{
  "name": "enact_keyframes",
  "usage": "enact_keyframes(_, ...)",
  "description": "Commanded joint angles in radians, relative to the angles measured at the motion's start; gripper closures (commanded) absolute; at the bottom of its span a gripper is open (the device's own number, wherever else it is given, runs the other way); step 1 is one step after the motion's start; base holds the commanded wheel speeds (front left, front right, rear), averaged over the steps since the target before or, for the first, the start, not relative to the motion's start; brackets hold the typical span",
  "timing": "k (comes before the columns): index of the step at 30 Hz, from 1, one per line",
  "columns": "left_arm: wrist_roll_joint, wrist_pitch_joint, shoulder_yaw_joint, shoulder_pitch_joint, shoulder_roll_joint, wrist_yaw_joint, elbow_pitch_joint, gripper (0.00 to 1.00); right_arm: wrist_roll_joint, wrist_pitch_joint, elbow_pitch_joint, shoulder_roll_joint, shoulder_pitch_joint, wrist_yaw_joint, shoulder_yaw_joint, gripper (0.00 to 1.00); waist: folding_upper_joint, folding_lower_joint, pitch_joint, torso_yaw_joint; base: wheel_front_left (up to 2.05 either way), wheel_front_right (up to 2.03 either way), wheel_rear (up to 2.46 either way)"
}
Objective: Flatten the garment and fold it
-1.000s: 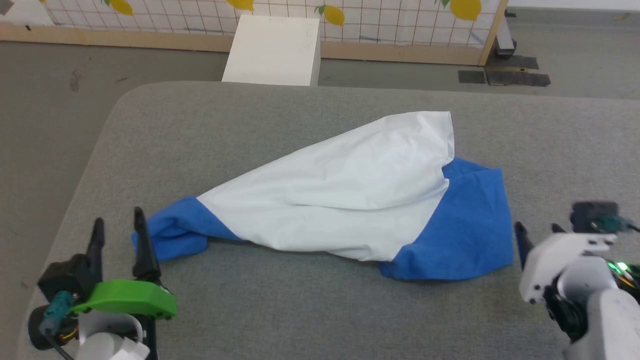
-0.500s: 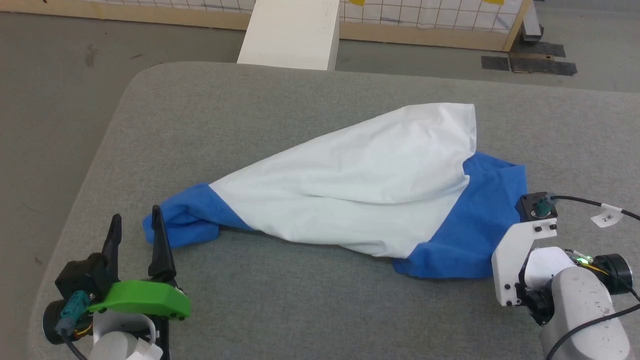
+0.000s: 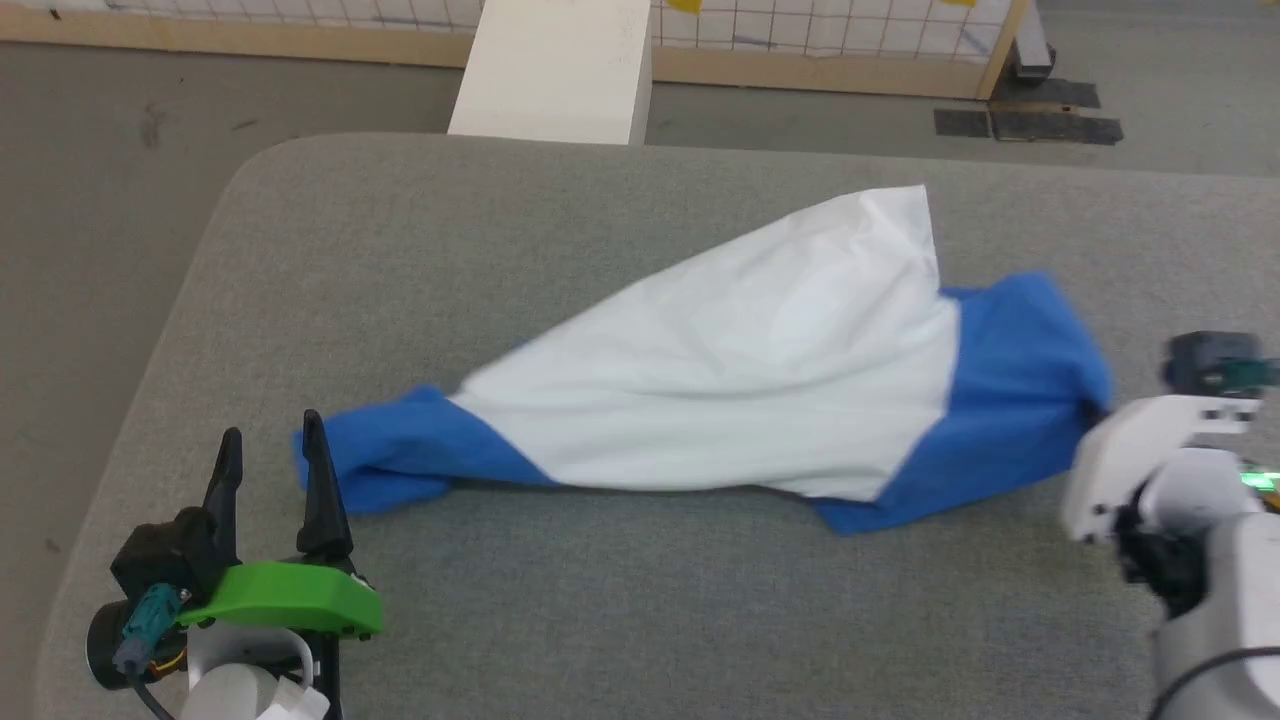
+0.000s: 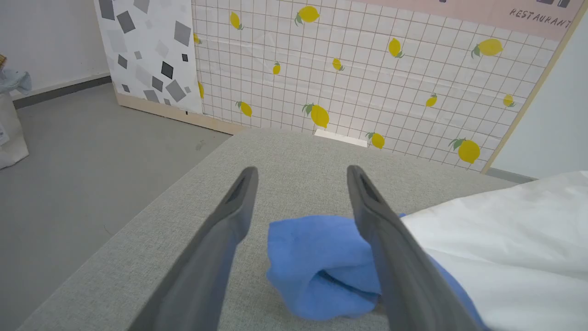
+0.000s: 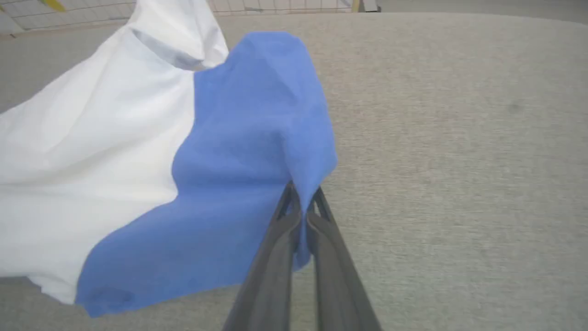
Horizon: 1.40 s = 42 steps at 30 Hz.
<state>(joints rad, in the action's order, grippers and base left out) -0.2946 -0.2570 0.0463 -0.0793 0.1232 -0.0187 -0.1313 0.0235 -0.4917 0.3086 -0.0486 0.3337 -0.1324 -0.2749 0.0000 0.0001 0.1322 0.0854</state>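
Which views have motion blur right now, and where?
Head view: the soft white T-shirt with blue sleeves smears at its right blue end. Right wrist view: the grey fabric tabletop streaks, while the right gripper shut on the shirt is sharp. Left wrist view: crisp, open left gripper included.

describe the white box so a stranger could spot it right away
Start at the big grey table. Beyond its far edge, before the lemon-print screen, stands the white box. It is rigid and plain, unlike the limp blue-and-white garment.
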Motion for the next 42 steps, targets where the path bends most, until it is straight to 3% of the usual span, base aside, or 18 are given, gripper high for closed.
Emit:
enact_keyframes(1, 0.006, -0.005, 0.003, -0.006, -0.005, 0.006, -0.003, 0.0, -0.004, -0.001, -0.034, -0.017, -0.016, 0.002, -0.035, 1.0, 0.0, -0.0001, -0.01, -0.013, 0.0, 0.0, 0.0)
enact_keyframes(8, 0.019, -0.005, 0.015, -0.003, -0.015, 0.018, -0.008, 0.0, -0.071, -0.131, -0.173, -0.028, -0.184, 0.002, -0.256, 1.0, 0.0, -0.0001, -0.022, -0.043, 0.0, 0.0, 0.0)
enact_keyframes(12, 0.021, -0.005, 0.021, -0.002, -0.019, 0.023, -0.015, 0.0, -0.06, -0.191, -0.167, -0.011, -0.239, 0.002, -0.294, 1.0, 0.0, -0.0001, -0.023, -0.059, 0.0, 0.0, 0.0)
enact_keyframes(13, 0.021, -0.005, 0.021, -0.002, -0.019, 0.025, -0.018, 0.0, -0.054, -0.181, -0.171, -0.009, -0.24, 0.002, -0.297, 0.13, 0.0, -0.0001, -0.023, -0.062, 0.0, 0.0, 0.0)
enact_keyframes(14, 0.02, -0.005, 0.021, -0.002, -0.02, 0.027, -0.022, 0.0, -0.046, -0.159, -0.177, -0.006, -0.239, 0.002, -0.302, 0.0, 0.0, -0.0001, -0.024, -0.065, 0.0, 0.0, 0.0)
enact_keyframes(19, 0.005, -0.001, 0.007, -0.013, -0.03, 0.04, -0.037, 0.0, 0.091, -0.006, -0.196, -0.002, -0.183, 0.002, -0.333, 0.0, 0.0, -0.0001, -0.03, -0.073, 0.0, 0.0, 0.0)
enact_keyframes(26, -0.04, 0.149, -0.087, -0.178, -0.042, 0.094, -0.056, 0.0, 0.158, 0.106, -0.22, -0.002, -0.166, 0.002, -0.327, 0.0, 0.0, -0.0001, -0.008, -0.102, 0.0, 0.0, 0.0)
enact_keyframes(35, -0.115, 0.536, -0.289, -0.591, -0.067, 0.13, -0.244, 0.0, 0.176, 0.137, -0.196, -0.002, -0.128, 0.002, -0.263, 0.0, 0.0, -0.0001, 0.081, -0.187, 0.0, 0.0, 0.0)
enact_keyframes(42, -0.161, 0.835, -0.433, -0.78, -0.072, 0.118, -0.442, 0.0, 0.179, 0.156, -0.166, -0.002, -0.117, 0.002, -0.234, 0.0, 0.0, -0.0001, 0.16, -0.273, 0.0, 0.0, 0.0)
